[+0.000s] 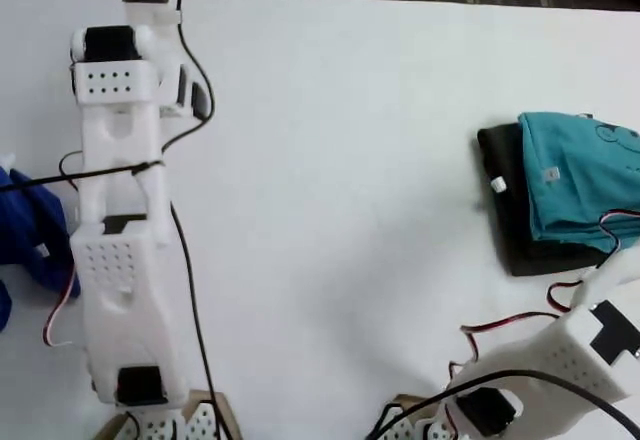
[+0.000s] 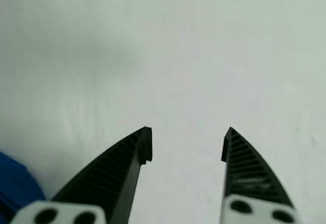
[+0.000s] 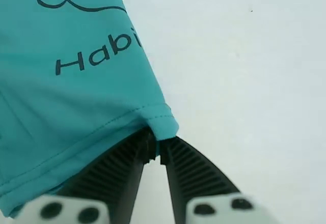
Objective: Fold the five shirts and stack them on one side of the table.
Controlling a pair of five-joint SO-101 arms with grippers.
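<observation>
Three shirts: teal shirt (image 1: 580, 175) on black shirt (image 1: 505, 195) at right table (image 1: 350, 210) edge, blue shirt (image 1: 30, 235) bunched at left edge, wide room between. My right gripper (image 3: 157, 150) pinches the teal hem; left gripper (image 2: 186, 142) gapes wide, holding nothing.

White table (image 1: 350, 160), black folded shirt (image 1: 507, 195) at one side; blue cloth (image 1: 25, 230) opposite

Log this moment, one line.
left end effector: open over white table | right end effector: shut on corner of folded teal shirt | resting on folded black shirt | crumpled blue shirt: left edge
</observation>
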